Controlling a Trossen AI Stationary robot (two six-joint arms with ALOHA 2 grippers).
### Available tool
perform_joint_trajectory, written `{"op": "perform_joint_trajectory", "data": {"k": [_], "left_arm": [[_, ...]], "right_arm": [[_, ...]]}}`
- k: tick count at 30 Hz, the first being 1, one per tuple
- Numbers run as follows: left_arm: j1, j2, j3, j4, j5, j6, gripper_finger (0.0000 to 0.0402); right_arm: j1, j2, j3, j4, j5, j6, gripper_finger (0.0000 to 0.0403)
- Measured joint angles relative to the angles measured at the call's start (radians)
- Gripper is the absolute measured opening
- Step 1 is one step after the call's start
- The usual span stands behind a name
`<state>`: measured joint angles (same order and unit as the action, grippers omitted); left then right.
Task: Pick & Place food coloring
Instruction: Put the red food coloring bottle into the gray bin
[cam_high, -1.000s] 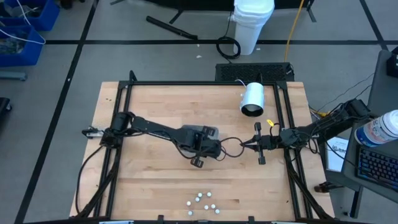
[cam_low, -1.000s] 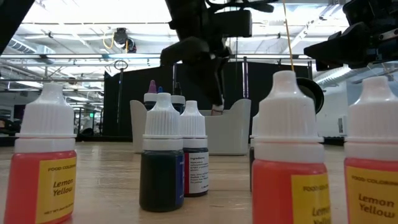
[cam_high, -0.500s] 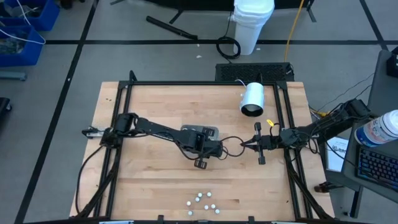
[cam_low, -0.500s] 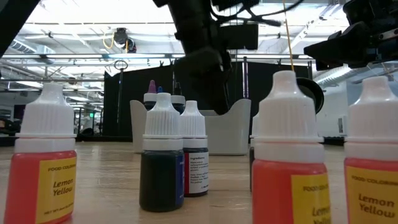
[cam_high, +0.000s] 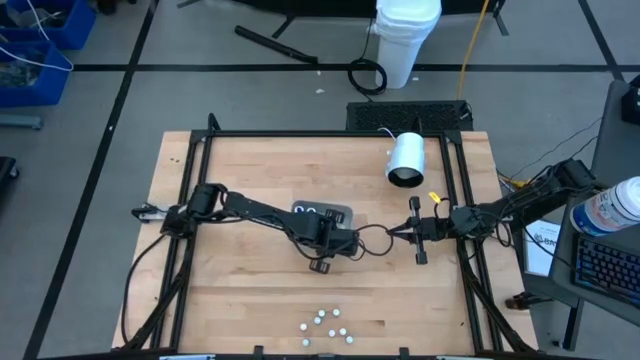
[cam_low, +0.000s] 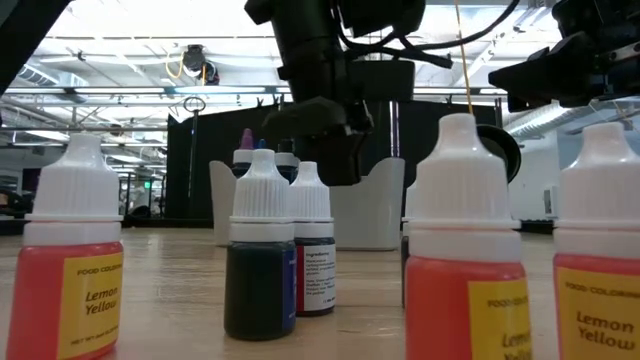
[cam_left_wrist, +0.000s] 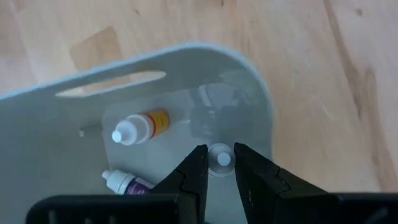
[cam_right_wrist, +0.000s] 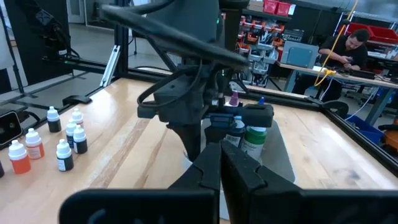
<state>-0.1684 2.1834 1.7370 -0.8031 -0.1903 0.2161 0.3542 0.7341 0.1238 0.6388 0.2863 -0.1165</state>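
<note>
Task partly done: the grey tray (cam_high: 322, 212) at counter centre already holds several food coloring bottles (cam_left_wrist: 138, 126); approx 7 more (cam_high: 326, 325) stand near the counter's front edge. Left gripper (cam_left_wrist: 219, 169) hangs over the tray, fingers slightly apart w/ a white bottle cap (cam_left_wrist: 221, 158) between the tips, contact unclear. Right gripper (cam_right_wrist: 221, 163) waits at the right, fingers pressed together, empty.

Landmark: wooden table (cam_high: 250, 170). White cylinder (cam_high: 406, 159) lying on its side at far-right corner. Off table, behind: white bucket (cam_high: 407, 40), black perforated mat (cam_high: 408, 113). Blue bins (cam_high: 35, 50) far-left on floor. Keyboard (cam_high: 608, 268) to right.
</note>
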Motion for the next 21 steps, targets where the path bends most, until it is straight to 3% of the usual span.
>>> {"op": "perform_joint_trajectory", "data": {"k": [12,21], "left_arm": [[0.000,0.000,0.000,0.003,-0.001,-0.036,0.0083],[-0.004,-0.010,0.024,-0.046,-0.049,-0.038,0.0148]], "right_arm": [[0.000,0.000,0.000,0.000,0.000,0.000,0.0000],[0.000,0.000,0.000,0.000,0.000,0.000,0.0000]]}}
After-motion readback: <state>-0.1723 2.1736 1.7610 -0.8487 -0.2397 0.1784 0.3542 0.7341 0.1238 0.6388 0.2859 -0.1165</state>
